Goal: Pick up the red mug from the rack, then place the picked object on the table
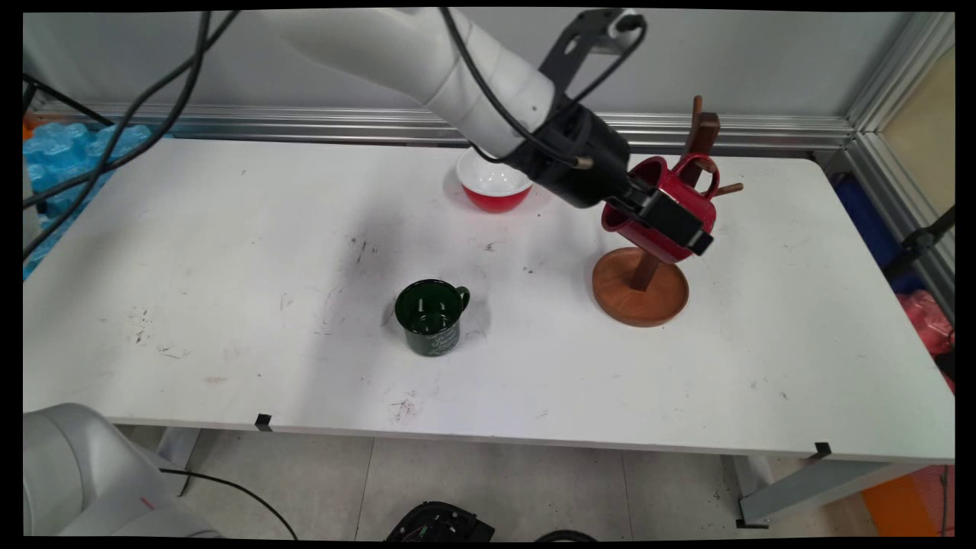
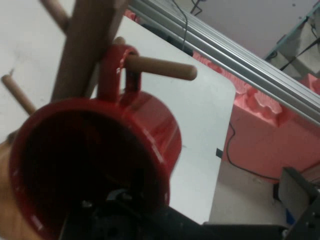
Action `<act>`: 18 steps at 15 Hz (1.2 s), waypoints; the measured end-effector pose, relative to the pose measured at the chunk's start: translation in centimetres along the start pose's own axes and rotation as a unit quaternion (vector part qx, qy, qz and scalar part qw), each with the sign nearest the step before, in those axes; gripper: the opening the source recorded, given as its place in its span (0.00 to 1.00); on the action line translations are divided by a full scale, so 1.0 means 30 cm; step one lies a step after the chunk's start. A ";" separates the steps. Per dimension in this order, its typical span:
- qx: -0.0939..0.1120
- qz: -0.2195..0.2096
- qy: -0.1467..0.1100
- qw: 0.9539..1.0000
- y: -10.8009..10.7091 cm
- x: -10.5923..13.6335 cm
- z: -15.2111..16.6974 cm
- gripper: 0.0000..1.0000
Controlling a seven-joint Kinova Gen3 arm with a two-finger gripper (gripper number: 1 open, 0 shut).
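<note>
My gripper [image 1: 665,221] is open around the wall of a red mug [image 1: 700,200], which hangs tilted on its side against a wooden mug tree [image 1: 640,293] at the table's right. In the hand view the red mug [image 2: 150,125] fills much of the frame's left half with its opening towards the camera. Its handle [image 2: 116,70] is looped over a peg [image 2: 160,67] that sticks out from the tree's post [image 2: 87,45]. One finger reaches inside the mug and the other lies along its outside. A dark green mug [image 1: 432,315] stands upright near the table's middle, well apart from the gripper.
A red bowl with a white inside [image 1: 494,187] sits at the back of the table, just left of the arm's wrist. The table's right edge [image 1: 877,305] lies beyond the mug tree. Black cables hang at the upper left.
</note>
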 end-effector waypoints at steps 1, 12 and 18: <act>-0.001 0.004 0.001 1.000 0.002 0.006 0.015 1.00; 0.000 0.028 -0.001 1.000 -0.014 0.031 0.108 0.00; 0.005 0.036 -0.004 0.999 -0.034 0.025 0.112 0.00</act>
